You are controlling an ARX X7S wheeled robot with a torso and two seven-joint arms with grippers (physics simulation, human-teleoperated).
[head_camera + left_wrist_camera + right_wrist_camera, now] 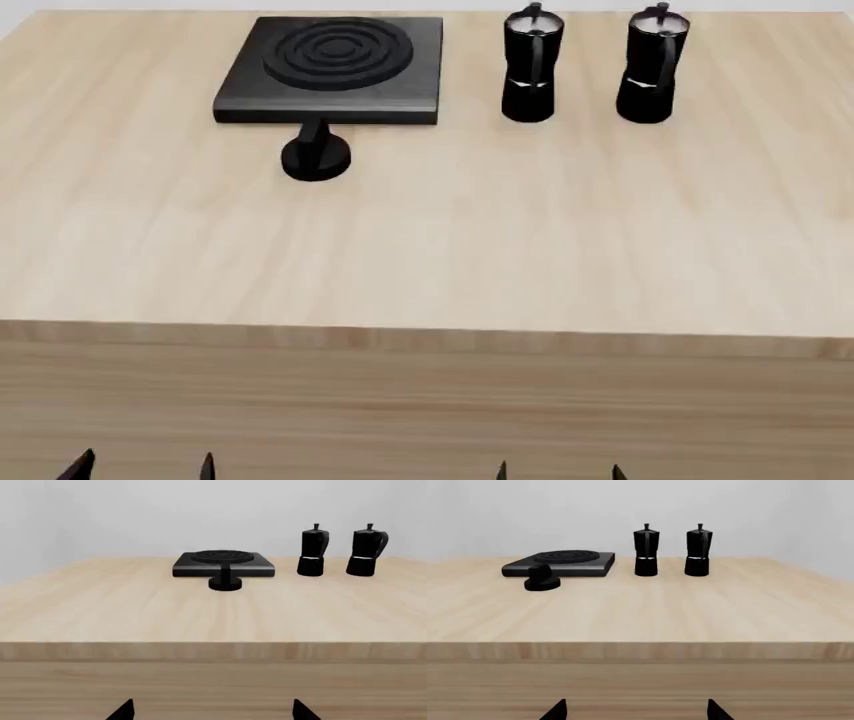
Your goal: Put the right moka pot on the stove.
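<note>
Black against pale wood, the right moka pot [650, 65] stands upright at about one o'clock from us in the head view, at the far side of the table [427, 250], just beside the other moka pot [531, 65] but apart from it. The stove [331, 70] lies at eleven o'clock, its knob [316, 155] just in front of it. Our left gripper [144, 466] and right gripper [558, 470] sit below the near table edge, both spread apart and holding nothing. We judge that the task has not begun, and that the reach falls to our right arm. To do it well, we should lift that arm clear of the table edge first, then come in at the pot from its outer, three o'clock side, so the fingers close on the waisted body without brushing its twin. A firm, level grip matters: the pot is tall and could tip.
</note>
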